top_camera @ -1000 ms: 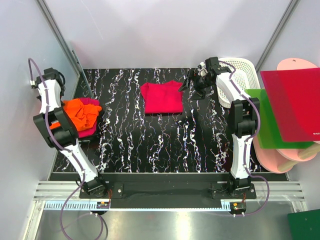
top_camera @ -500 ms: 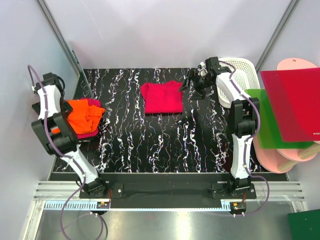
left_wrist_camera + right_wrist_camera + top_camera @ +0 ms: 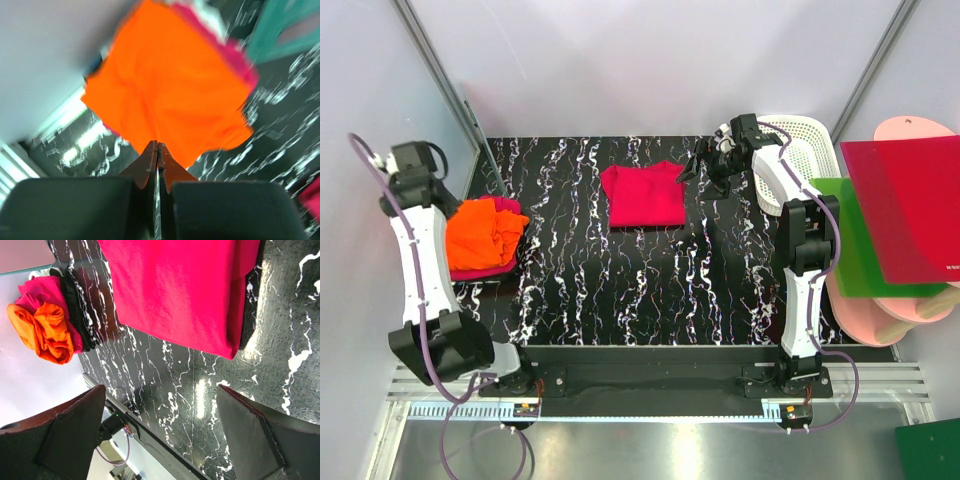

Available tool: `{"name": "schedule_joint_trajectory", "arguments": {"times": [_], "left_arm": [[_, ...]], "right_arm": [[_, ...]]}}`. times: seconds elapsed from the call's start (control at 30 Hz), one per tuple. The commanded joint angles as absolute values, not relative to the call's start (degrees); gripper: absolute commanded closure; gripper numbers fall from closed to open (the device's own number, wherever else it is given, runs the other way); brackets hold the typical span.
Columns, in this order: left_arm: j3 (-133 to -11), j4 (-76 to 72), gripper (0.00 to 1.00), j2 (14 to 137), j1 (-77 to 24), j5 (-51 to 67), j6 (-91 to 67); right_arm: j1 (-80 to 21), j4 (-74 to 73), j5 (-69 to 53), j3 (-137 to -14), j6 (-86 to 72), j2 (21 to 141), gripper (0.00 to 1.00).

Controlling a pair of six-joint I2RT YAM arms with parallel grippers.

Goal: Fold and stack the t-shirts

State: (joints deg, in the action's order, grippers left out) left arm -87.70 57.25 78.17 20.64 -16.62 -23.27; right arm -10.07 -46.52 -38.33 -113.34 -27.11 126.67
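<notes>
Moved: left arm (image 3: 420, 250) has swung its elbow down toward the lower left of the top view and no longer covers the pile; the right arm has not shifted.
Left claw (image 3: 157, 145): fingers pressed together, tips meeting; nothing clearly held, and the wrist view is blurred.
Right claw (image 3: 703, 165): spread wide and empty, hanging just right of the folded shirt; in its own view (image 3: 161, 390) the two dark fingers frame that shirt.
Orange t-shirt (image 3: 485, 230): crumpled heap at the left edge of the tabletop (image 3: 620, 290), bright and creased, filling the middle of the left wrist view (image 3: 165, 90).
Pink cloth (image 3: 480, 268): lies under the orange heap, showing along its lower and upper edges.
Red t-shirt (image 3: 643, 195): folded into a flat, smooth rectangle, upper centre of the tabletop, well apart from the pile.
Tabletop: glossy black with white marble veins.
Basket (image 3: 807, 150): white slatted plastic, upper right, behind the right arm.
Red board (image 3: 905, 205): stiff translucent sheet at far right, overlapping a green board (image 3: 855, 250).
Pink discs (image 3: 865, 320): flat rounded shapes beneath both boards.
</notes>
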Motion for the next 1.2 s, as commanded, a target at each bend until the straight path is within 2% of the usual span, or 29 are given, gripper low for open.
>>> {"name": "schedule_joint_trajectory", "arguments": {"times": [0.0, 0.3, 0.47, 0.7, 0.77, 0.8, 0.83, 0.9, 0.93, 1.0, 1.03, 1.1, 1.17], "left_arm": [[-78.24, 57.21, 1.0, 79.63, 19.51, -14.84, -24.7], [-74.45, 60.56, 1.0, 79.11, 18.9, -17.49, -22.24], [-77.51, 60.73, 1.0, 77.52, 18.9, -17.58, -21.8], [-80.16, 58.8, 1.0, 75.24, 18.98, -10.29, -22.84], [-79.37, 58.1, 0.96, 74.01, 18.9, -7.58, -23.29], [-79.37, 58.18, 0.92, 73.74, 18.98, -6.69, -24.34], [-79.1, 57.84, 0.81, 73.48, 18.9, -5.11, -24.87], [-77.44, 55.39, 0.66, 71.81, 18.72, -0.36, -27.14], [-76.74, 54.41, 0.51, 71.02, 18.37, 2.35, -28.12], [-74.72, 51.17, 0.41, 68.13, 16.89, 5.27, -30.83], [-74.27, 50.37, 0.33, 65.94, 16.44, 5.71, -31.63], [-74.0, 48.96, 0.25, 63.99, 14.86, 5.1, -32.08], [-74.35, 49.22, 0.23, 62.41, 13.89, 3.96, -30.51]], "right_arm": [[-10.37, -45.97, -39.64, -115.66, -27.6, 125.07, 0.0], [-14.14, -46.67, -38.06, -117.76, -26.37, 125.68, 0.0], [-16.78, -49.21, -36.57, -122.25, -24.88, 127.52, 0.0], [-23.02, -49.31, -39.89, -131.72, -27.42, 134.1, 0.0], [-26.52, -49.05, -41.13, -134.11, -29.0, 135.87, 0.0], [-27.93, -48.87, -43.4, -136.91, -29.7, 137.71, 0.0], [-29.25, -48.95, -44.46, -138.59, -31.01, 138.77, 0.0], [-33.74, -48.96, -46.14, -142.97, -31.55, 141.67, 0.0], [-34.88, -48.96, -46.14, -143.87, -32.16, 142.38, 0.0], [-38.04, -48.69, -46.49, -145.27, -33.04, 144.31, 0.0], [-38.93, -48.08, -46.84, -145.37, -33.92, 144.75, 0.0], [-40.94, -47.38, -47.11, -145.28, -35.15, 145.63, 0.0], [-42.27, -45.71, -47.28, -146.33, -37.26, 147.38, 0.0]]}}
